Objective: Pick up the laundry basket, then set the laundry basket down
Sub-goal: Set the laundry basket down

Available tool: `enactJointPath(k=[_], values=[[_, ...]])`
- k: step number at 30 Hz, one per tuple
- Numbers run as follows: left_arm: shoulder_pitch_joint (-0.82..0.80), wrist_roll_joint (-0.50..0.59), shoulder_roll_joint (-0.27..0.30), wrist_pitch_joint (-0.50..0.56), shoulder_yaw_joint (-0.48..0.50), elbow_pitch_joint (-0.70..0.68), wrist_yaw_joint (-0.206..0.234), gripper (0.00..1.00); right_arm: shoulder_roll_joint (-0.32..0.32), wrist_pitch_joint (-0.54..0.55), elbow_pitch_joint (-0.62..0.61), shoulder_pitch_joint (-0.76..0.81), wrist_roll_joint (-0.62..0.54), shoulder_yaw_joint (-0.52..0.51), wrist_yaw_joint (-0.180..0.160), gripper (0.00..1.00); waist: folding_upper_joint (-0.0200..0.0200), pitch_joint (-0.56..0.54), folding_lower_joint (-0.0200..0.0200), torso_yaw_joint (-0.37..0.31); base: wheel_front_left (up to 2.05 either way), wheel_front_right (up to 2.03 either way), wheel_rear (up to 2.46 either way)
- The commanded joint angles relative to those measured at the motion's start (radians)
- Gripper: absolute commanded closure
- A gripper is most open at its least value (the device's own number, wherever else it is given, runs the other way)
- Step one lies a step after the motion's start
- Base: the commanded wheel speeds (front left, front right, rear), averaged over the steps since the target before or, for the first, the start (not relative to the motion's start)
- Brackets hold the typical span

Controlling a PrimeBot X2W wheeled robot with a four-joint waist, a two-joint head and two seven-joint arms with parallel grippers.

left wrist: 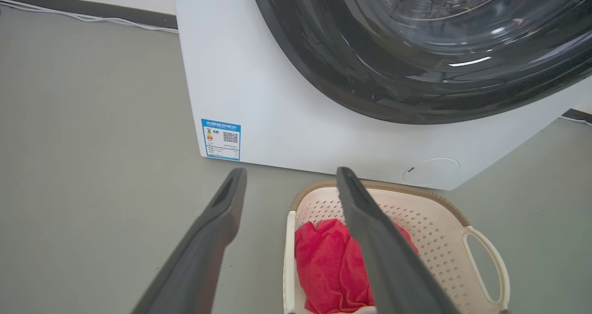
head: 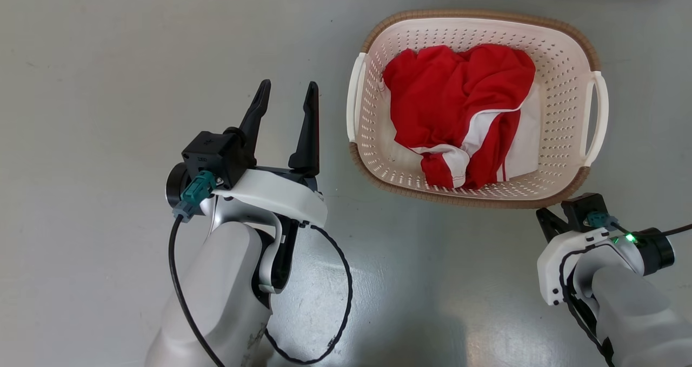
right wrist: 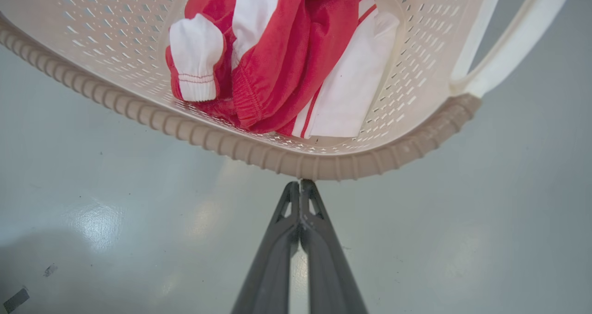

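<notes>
The laundry basket [head: 565, 64] sits on the floor [head: 108, 86] before us, long axis crosswise. Our right claw [head: 542, 215], pressed together, almost touches its near rim [head: 470, 200]; our left claw [head: 288, 86], spread apart, stands near its left handle [head: 355, 99].

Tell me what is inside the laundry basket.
A crumpled red-and-white garment lies in the laundry basket. It covers most of the basket's bottom, so anything beneath it cannot be seen.
</notes>
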Motion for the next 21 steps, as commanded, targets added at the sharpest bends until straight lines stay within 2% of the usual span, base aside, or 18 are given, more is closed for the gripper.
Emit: enactJointPath(k=[1, 21], values=[[-0.009, 0.007, 0.018, -0.005, 0.029, -0.017, 0.007, 0.00, 0.018, -0.015, -0.007, 0.031, -0.013, 0.017, 0.003, 1.00, 0.0000, -0.002, 0.0000, -0.001, 0.00, 0.00, 0.00], [0.011, -0.001, 0.018, -0.005, 0.039, 0.018, -0.005, 0.00, 0.066, 0.027, 0.005, 0.130, 0.021, 0.060, 0.003, 1.00, 0.0000, -0.082, 0.0000, -0.040, 0.00, 0.00, 0.00]])
